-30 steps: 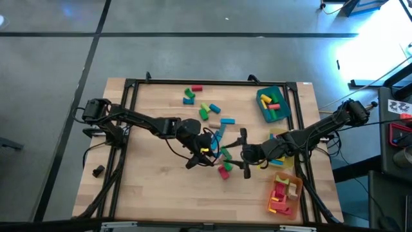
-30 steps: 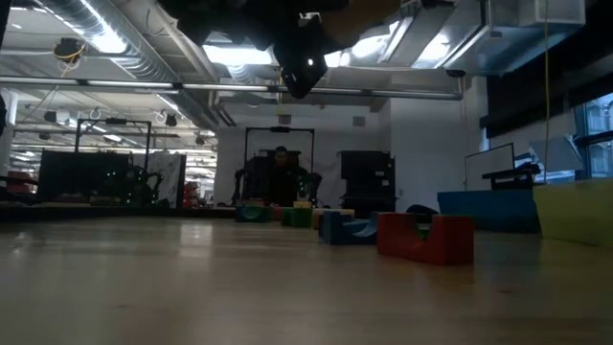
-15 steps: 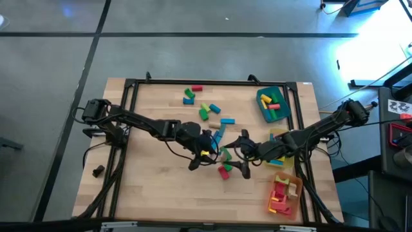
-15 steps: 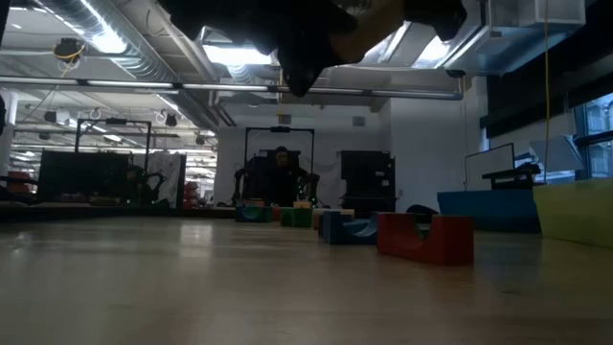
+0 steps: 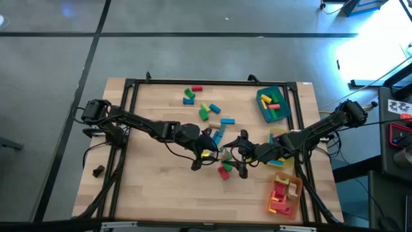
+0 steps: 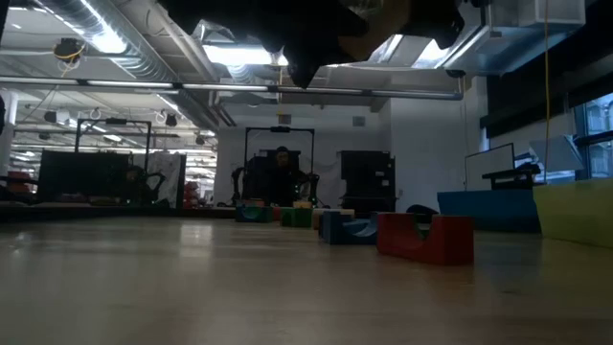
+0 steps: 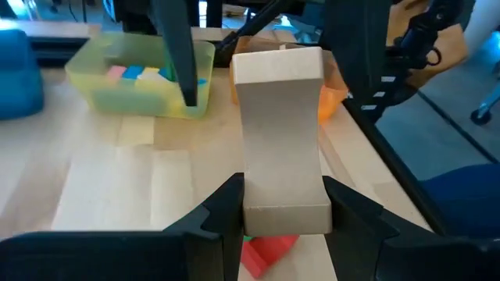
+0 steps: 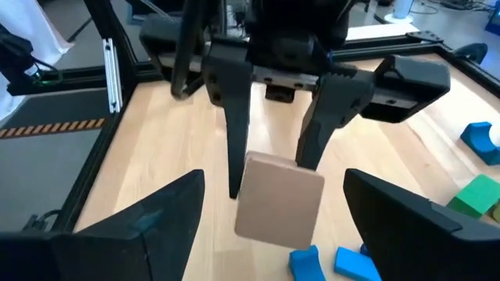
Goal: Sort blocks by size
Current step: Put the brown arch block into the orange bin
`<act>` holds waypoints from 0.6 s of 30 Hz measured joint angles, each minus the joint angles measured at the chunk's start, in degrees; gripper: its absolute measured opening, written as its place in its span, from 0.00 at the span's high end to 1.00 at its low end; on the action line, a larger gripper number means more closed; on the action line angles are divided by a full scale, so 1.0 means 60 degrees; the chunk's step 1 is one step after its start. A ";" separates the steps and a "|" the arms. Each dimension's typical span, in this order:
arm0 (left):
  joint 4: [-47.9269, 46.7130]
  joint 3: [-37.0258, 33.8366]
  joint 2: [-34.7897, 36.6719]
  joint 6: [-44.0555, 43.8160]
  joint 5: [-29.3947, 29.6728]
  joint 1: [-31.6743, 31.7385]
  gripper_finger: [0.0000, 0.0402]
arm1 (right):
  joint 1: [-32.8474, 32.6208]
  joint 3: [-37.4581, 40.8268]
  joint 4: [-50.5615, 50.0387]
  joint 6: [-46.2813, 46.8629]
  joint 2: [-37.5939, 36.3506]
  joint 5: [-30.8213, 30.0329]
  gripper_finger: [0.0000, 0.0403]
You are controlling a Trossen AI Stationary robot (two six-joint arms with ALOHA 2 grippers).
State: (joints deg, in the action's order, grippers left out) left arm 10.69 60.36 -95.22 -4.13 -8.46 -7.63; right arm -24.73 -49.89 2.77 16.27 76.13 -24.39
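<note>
Left fingers (image 7: 234, 211): clamped on a plain wooden block (image 7: 283, 148), held above the table (image 5: 148, 187) mid-centre.
Right fingers (image 8: 156, 211): spread wide, empty, facing that block.
High view: block visible between the grippers; loose blocks (image 5: 206, 109) scattered.
Low view: red block (image 6: 426, 238) resting on table.

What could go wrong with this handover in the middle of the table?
The left tool grips the plain wood block only near one end, so a bump from the open right tool, which straddles it, may twist it loose. If it drops, it lands among the loose blocks below.
</note>
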 joint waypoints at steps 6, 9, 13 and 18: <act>0.0403 0.0000 0.0004 0.0549 0.0156 -0.0132 0.68 | 0.0000 0.0000 0.0051 0.0000 0.0102 -0.0086 0.24; 0.0372 0.0000 0.0004 0.0796 0.0258 -0.0173 0.68 | 0.0000 0.0000 0.0010 0.0011 0.0155 -0.0053 0.28; 0.0347 0.0000 0.0004 0.0949 0.0296 -0.0192 0.68 | 0.0000 0.0000 0.0074 0.0013 0.0231 -0.0010 0.40; 0.0314 0.0000 0.0004 0.0946 0.0338 -0.0187 0.68 | 0.0000 0.0000 0.0103 0.0015 0.0286 0.0089 0.60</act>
State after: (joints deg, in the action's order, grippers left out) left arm 12.57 60.36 -95.20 1.55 -6.43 -8.75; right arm -24.73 -49.89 3.39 16.36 77.84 -23.85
